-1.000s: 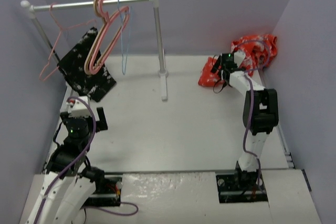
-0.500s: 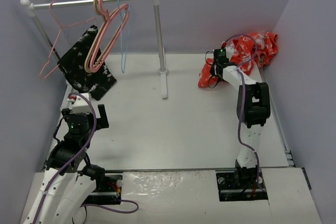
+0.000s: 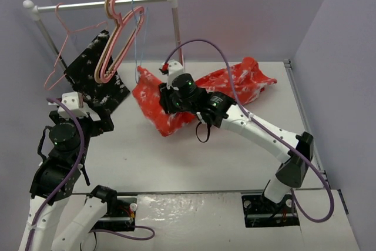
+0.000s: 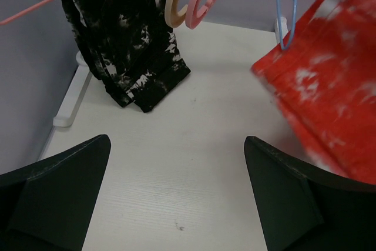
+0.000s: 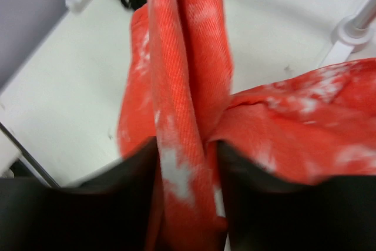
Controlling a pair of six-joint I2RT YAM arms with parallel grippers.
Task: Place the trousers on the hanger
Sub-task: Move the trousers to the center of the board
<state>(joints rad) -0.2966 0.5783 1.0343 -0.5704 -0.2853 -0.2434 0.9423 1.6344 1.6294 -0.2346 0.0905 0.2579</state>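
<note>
Two arms work one table (image 3: 176, 157) that carries one rack (image 3: 106, 2). Four hangers hang on its bar: a thin pink one (image 3: 61, 57), a beige one (image 3: 106, 51), a thick pink one (image 3: 120, 45) and the blue hanger (image 3: 138, 57). There are two garments. A black one (image 3: 94, 80) hangs on the thin pink hanger. The trousers (image 3: 176, 101) are spread from the table's middle towards its far right, with one corner just beside the blue hanger's lower end.

The right pincer (image 5: 188, 168) is opening on a fold of the trousers. The left pincer (image 4: 176, 192) is released, fingers wide apart, over bare table near the black garment.

Earlier the trousers lay bunched in the far right corner; the right arm has since swung them left to the rack. The left arm has risen.
</note>
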